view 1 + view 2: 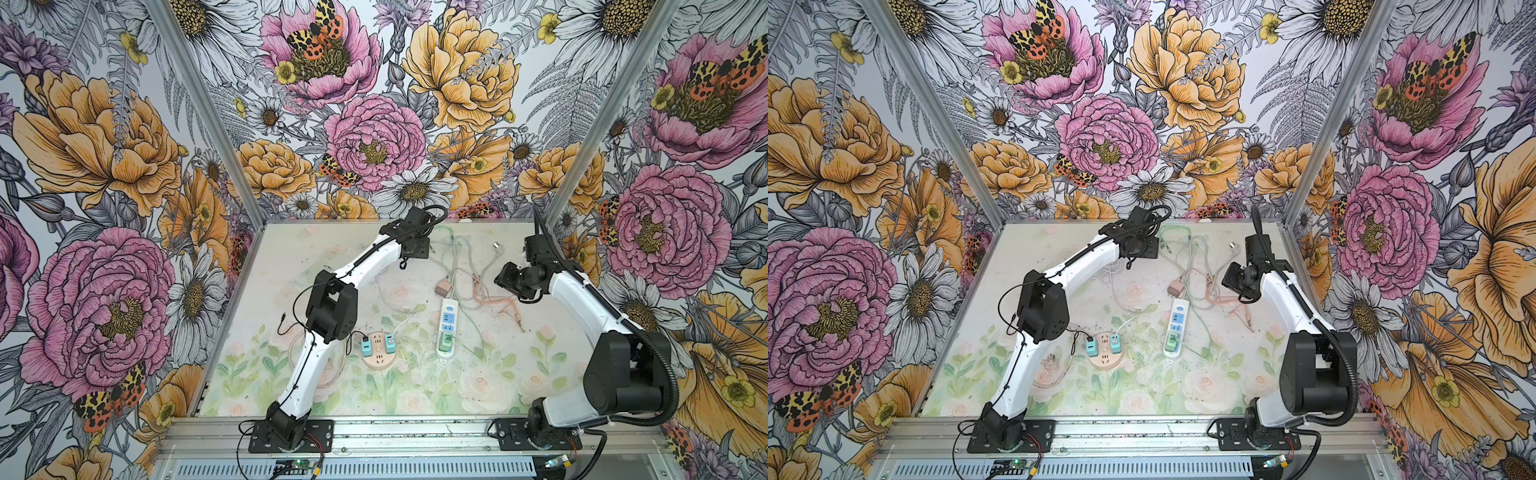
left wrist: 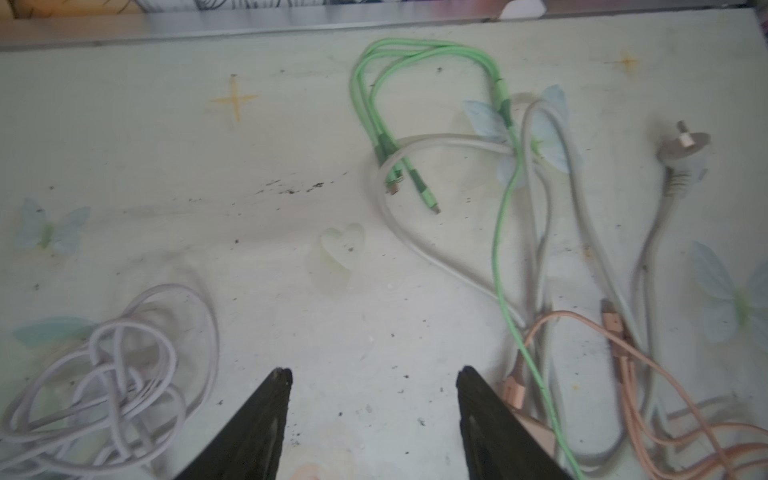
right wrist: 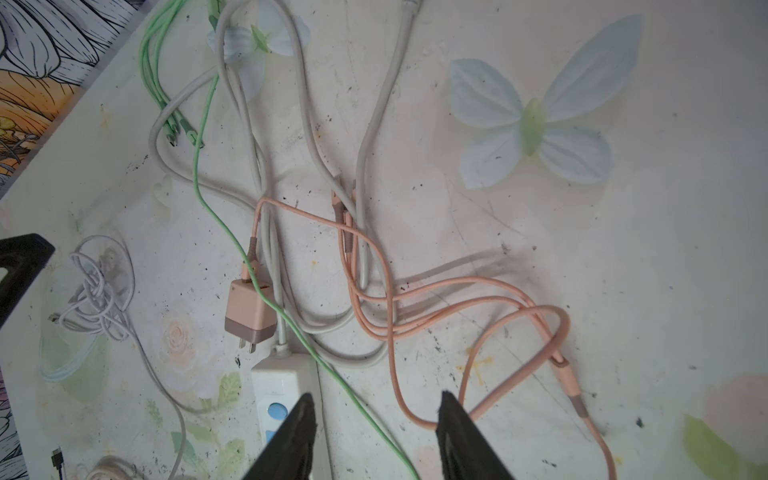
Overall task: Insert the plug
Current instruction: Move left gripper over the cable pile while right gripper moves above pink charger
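The loose pink plug [image 3: 249,311] lies on its side on the mat, prongs toward the end of the white power strip [image 3: 282,374]. In both top views this pink plug [image 1: 443,286] [image 1: 1175,288] sits just beyond the strip [image 1: 448,328]. My right gripper [image 3: 376,401] hovers open over the strip's end and a green cable, with nothing between its fingers. My left gripper [image 2: 374,374] is open above bare mat at the back, holding nothing. A grey three-prong plug [image 2: 681,143] lies at the far side.
A green adapter [image 1: 446,343] sits in the strip. A round pink socket hub [image 1: 378,349] carries two teal chargers. Green, grey and pink cables [image 3: 361,232] tangle behind the strip. A coiled lilac cable [image 2: 104,374] lies by the left gripper.
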Controlling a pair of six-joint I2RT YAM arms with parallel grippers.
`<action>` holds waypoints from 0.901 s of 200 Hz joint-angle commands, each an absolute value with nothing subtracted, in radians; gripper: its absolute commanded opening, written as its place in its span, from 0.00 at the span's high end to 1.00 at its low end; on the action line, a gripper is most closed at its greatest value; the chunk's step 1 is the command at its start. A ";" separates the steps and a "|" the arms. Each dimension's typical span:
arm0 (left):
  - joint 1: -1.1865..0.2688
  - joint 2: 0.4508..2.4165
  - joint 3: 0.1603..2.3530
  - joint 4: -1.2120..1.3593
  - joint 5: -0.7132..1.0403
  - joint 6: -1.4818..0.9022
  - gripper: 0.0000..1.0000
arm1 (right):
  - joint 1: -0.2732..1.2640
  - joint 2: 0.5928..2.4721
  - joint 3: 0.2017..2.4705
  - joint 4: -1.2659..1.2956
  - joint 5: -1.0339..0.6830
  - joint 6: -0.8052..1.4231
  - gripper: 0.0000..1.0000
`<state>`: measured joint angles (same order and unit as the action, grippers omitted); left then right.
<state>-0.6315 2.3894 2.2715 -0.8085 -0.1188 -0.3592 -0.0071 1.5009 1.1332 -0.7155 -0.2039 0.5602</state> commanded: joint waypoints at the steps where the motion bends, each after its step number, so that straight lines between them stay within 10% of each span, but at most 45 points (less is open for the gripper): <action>1: -0.637 2.475 2.316 -0.772 -0.049 -0.363 0.34 | 0.003 1.506 1.146 -0.692 -0.195 0.570 0.51; 180: -0.669 2.662 2.393 -0.523 0.097 -0.438 0.36 | 0.020 1.510 1.106 -0.669 -0.201 0.576 0.52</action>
